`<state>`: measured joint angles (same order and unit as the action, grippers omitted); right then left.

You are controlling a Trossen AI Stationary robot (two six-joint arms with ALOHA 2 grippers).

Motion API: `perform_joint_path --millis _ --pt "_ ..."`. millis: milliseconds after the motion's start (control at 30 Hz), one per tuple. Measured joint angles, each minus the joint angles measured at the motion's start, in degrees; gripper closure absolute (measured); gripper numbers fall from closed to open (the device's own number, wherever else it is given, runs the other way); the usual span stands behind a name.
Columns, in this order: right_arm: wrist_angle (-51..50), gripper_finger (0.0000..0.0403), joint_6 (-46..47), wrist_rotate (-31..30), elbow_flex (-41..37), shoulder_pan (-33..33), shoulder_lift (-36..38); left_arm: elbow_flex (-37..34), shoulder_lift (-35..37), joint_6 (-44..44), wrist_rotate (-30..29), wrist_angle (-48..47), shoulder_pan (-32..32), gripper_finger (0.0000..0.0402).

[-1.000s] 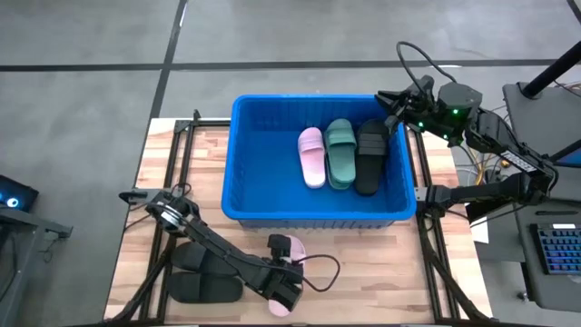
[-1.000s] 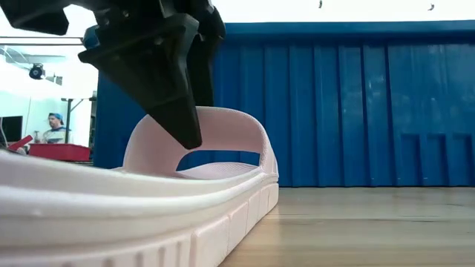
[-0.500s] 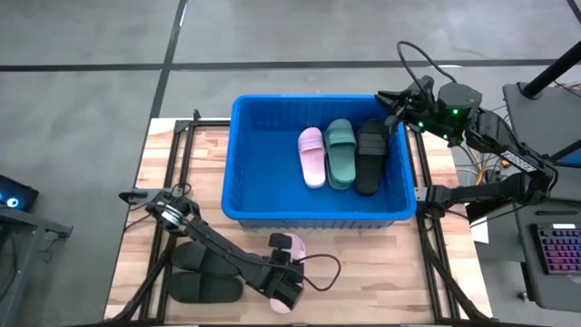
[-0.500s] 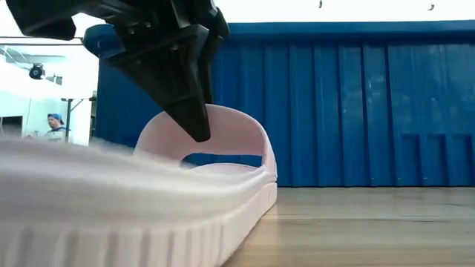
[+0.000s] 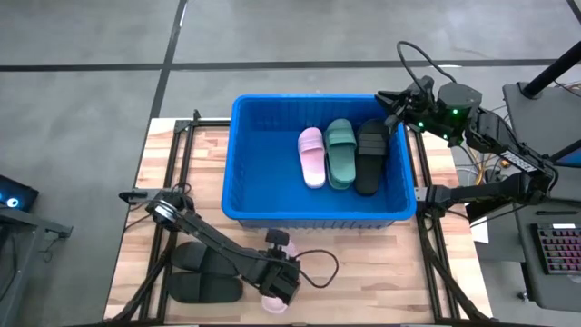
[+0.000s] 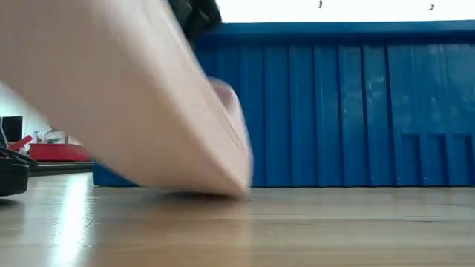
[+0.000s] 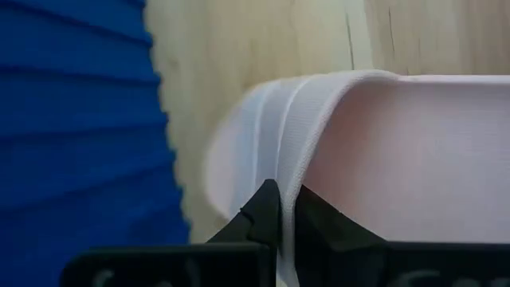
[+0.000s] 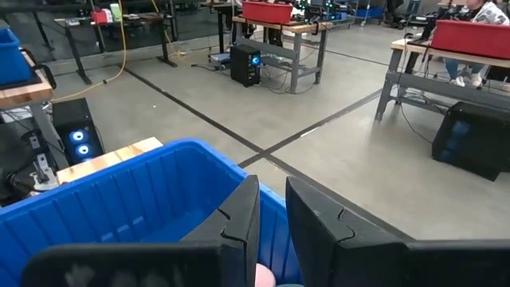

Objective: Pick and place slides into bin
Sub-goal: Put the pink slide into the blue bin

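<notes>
Near the table's front edge my left gripper (image 5: 279,283) is shut on a light pink slide (image 6: 148,111), which stands tipped up steeply in the low view. The blue bin (image 5: 272,195) stands at the table's middle. A pink slide (image 5: 311,156), a green one (image 5: 341,153) and a black one (image 5: 370,154) lie side by side on its floor. Two black slides (image 5: 204,274) lie flat on the table at the near left. My right gripper (image 8: 272,187) hangs over the bin's far right corner, its fingers a narrow gap apart with nothing between them. My left gripper pinches the edge of the pink slide's strap (image 7: 288,179) between its two fingers (image 7: 267,209), one on each face of the strap. The slide is tilted steeply. Whether its lower end (image 6: 234,185) still touches the table, I cannot tell.
The bin's near wall (image 5: 313,218) stands just beyond the left gripper. A black cable (image 5: 320,270) loops in the air beside it. Bare wood lies to the right of the gripper, up to the table's right edge.
My left gripper has shut on the pink slide's strap and risen a little. The slide, which lay flat on its sole, has tipped up steeply.
</notes>
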<state>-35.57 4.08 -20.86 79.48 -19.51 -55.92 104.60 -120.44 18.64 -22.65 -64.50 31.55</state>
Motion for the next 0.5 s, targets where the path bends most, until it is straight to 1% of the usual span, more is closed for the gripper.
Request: perform_joint_path --millis 133,267,400,500 --pt "-0.3 0.0346 0.0 0.0 0.0 0.0 0.0 0.0 4.9 -0.9 -0.8 -2.7 0.1 0.0401" --pt "-0.6 0.0346 0.0 0.0 0.0 0.0 0.0 0.4 11.1 -1.2 -1.9 -1.6 0.0 0.0401" --pt "-0.7 0.0346 0.0 0.0 0.0 0.0 0.0 0.4 18.1 -1.0 -1.7 2.6 -0.1 0.0401" --pt "-0.7 0.0346 0.0 0.0 0.0 0.0 0.0 0.4 22.8 -1.0 -2.5 8.6 0.0 0.0401"
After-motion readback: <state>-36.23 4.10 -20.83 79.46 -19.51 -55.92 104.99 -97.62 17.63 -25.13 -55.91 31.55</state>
